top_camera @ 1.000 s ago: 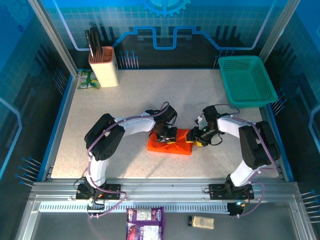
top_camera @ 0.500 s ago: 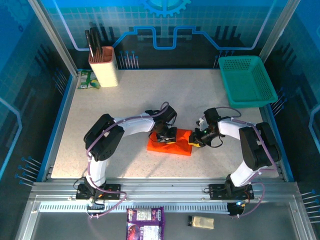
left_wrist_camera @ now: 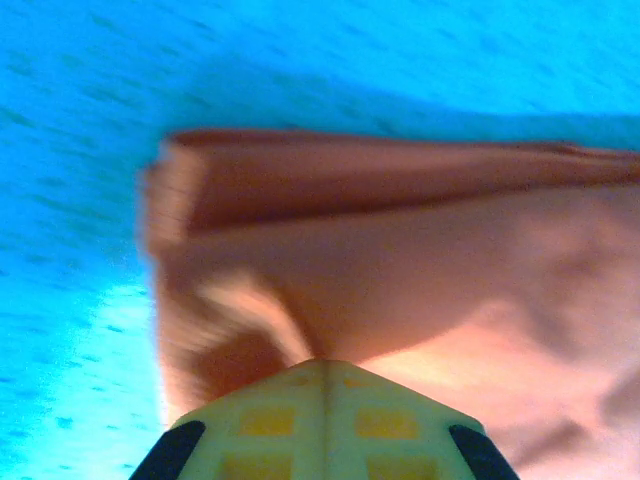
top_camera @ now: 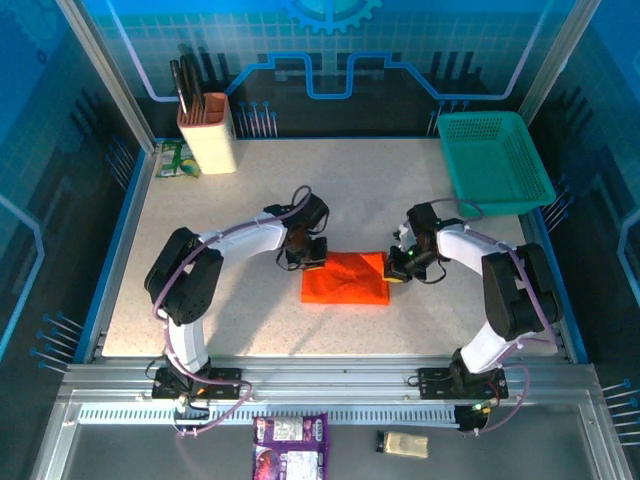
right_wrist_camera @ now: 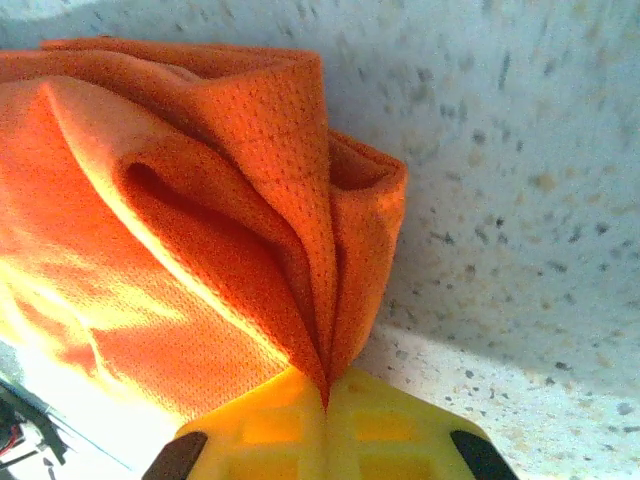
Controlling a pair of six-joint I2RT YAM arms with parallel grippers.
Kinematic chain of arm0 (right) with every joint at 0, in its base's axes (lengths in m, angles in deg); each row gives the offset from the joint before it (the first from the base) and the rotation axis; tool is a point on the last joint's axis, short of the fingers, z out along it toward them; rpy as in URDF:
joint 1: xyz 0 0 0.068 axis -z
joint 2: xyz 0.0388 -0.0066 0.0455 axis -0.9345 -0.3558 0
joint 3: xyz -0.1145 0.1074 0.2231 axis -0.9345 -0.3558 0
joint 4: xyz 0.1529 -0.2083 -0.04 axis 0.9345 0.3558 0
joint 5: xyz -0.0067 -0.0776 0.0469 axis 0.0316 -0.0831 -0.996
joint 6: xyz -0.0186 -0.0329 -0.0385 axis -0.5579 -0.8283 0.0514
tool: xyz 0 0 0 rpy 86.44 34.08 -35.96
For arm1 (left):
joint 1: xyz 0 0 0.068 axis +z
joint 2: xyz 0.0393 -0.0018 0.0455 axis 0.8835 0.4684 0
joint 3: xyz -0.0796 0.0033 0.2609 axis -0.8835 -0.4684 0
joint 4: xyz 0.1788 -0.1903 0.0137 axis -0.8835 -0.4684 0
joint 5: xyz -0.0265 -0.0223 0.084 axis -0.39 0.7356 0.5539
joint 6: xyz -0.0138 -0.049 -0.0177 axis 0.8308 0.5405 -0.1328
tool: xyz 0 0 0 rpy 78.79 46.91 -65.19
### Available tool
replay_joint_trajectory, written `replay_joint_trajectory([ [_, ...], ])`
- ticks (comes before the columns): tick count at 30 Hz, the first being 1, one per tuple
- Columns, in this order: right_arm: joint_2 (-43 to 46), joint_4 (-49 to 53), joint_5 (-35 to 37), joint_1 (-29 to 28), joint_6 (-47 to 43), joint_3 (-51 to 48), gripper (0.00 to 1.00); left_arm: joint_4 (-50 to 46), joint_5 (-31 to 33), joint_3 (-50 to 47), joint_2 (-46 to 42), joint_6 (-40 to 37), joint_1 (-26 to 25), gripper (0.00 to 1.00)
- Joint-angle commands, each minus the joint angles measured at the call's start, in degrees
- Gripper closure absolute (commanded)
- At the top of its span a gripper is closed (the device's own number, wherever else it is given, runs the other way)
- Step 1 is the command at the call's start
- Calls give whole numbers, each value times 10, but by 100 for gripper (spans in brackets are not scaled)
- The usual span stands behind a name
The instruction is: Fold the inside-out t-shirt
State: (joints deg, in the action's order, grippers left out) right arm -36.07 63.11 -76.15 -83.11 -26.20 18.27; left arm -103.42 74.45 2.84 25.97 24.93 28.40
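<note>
The biggest thing was the pale speckled tabletop (top_camera: 240, 200). At its far right corner sat the teal plastic mesh basket (top_camera: 455, 165), well away from my work.

Next came the bright orange soft cloth t-shirt (top_camera: 345, 278). It lay near the middle of the tabletop, between my two arms. It was already folded down into a small, thick, oblong pack with several layers on top of each other.

At the far left corner stood the tall beige block with dark handles (top_camera: 207, 140) sticking out of the top. It was well apart from the t-shirt.

My jaws were the smallest things. My right jaws were shut tight on the right edge of the t-shirt. In the right wrist view I could see folds of orange cloth pinched in the thin line between the two yellow tips. My left jaws were at the far left corner of the pack. They were pressed together too. The left wrist view was blurry, but a ridge of cloth ran up to the tips, though they were shut empty over it.

I think most of the folding was done. The edges looked a bit puffy and uneven. What was left, I think, was to tidy the pack, lay it flat and let go.
</note>
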Motion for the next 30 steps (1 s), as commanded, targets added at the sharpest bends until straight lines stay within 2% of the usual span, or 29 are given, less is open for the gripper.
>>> replay_joint_trajectory([
  [1, -5, 70, 36, -2, -35, 34, 100, -34, 29, 11, 40, -29, 3, 100],
  [5, -4, 116, 83, -2, -54, 68, 100, -29, 39, 21, 55, -30, 5, 100],
  [9, -7, 195, 154, -1, -82, 135, 100, 5, 13, 17, -10, -33, 8, 98],
  [14, -27, 371, 374, -2, -127, 285, 100, -4, -19, 25, -58, -36, 35, 97],
  [17, -42, 449, 471, -1, -161, 364, 100, -13, -29, 23, -71, -43, 46, 97],
  [19, -43, 478, 511, 1, -181, 407, 100, -21, -36, 22, -76, -48, 53, 97],
  [26, -25, 514, 567, 33, -244, 484, 100, -26, -56, 0, -91, -49, 70, 97],
  [30, -24, 504, 572, 50, -260, 505, 100, -15, -64, -14, -96, -40, 77, 97],
])
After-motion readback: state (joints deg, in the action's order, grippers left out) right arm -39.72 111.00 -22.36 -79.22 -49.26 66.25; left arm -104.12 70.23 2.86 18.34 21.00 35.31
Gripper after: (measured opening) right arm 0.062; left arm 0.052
